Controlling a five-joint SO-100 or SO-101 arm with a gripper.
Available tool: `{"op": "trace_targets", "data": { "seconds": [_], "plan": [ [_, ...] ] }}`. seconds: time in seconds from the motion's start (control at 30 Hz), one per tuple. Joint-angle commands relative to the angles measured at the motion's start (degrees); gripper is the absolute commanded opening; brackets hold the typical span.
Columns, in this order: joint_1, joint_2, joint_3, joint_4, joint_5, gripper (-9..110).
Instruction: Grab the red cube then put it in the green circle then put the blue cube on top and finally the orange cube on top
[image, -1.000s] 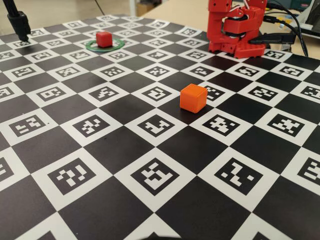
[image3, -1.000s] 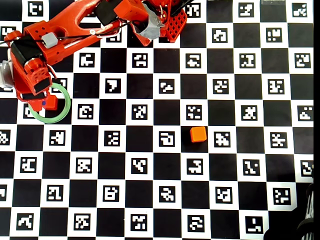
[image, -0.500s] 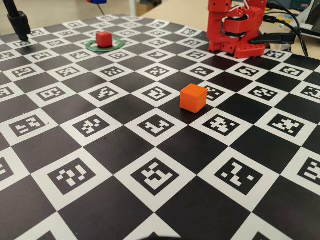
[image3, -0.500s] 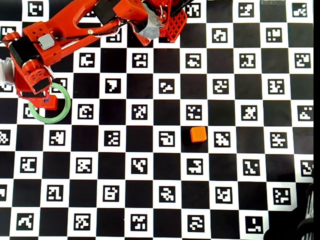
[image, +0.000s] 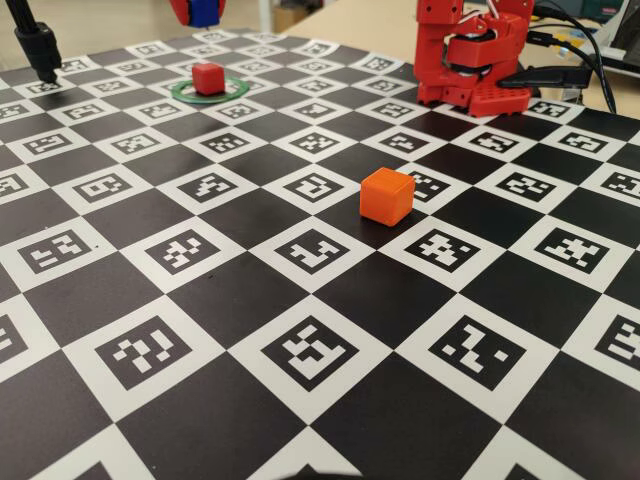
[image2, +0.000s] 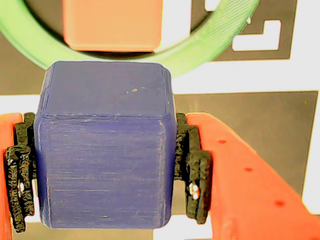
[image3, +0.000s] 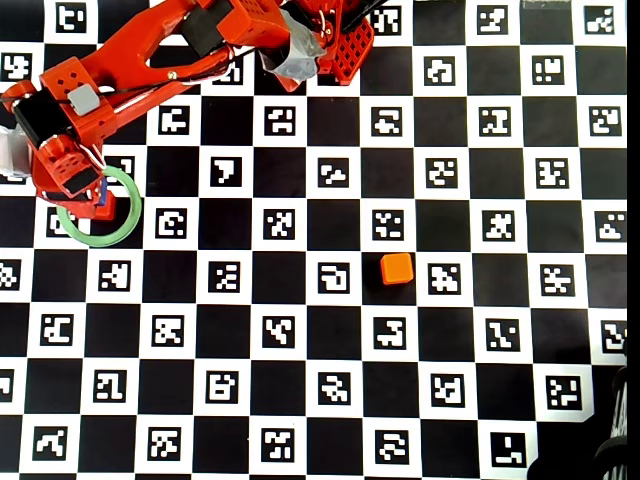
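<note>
In the fixed view the red cube (image: 208, 78) sits inside the green circle (image: 237, 90) at the far left of the board. My gripper (image: 201, 12) hangs above it, shut on the blue cube (image: 204, 11). The wrist view shows the blue cube (image2: 105, 150) clamped between the black pads (image2: 192, 170), with the red cube (image2: 112, 25) and the green circle (image2: 210, 42) just beyond it. From overhead, the gripper (image3: 92, 196) covers the top of the green circle (image3: 100, 240) and hides part of the red cube. The orange cube (image3: 397, 268) rests alone mid-board, also seen in the fixed view (image: 387, 196).
The arm's red base (image: 470, 60) stands at the far right of the checkered marker board, with cables behind it. A black stand (image: 35, 42) rises at the far left corner. The arm's links (image3: 150, 55) stretch across the board's top left in the overhead view.
The gripper with the blue cube has come down into the top of the fixed view, above the red cube. The red and orange cubes have stayed put.
</note>
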Motion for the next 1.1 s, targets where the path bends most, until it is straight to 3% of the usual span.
{"op": "trace_targets", "data": {
  "seconds": [0.0, 1.07],
  "plan": [
    [0.6, 2.0, 0.2, 4.0, 0.4, 9],
    [0.7, 4.0, 7.9, -9.0, -0.2, 9]
  ]
}}
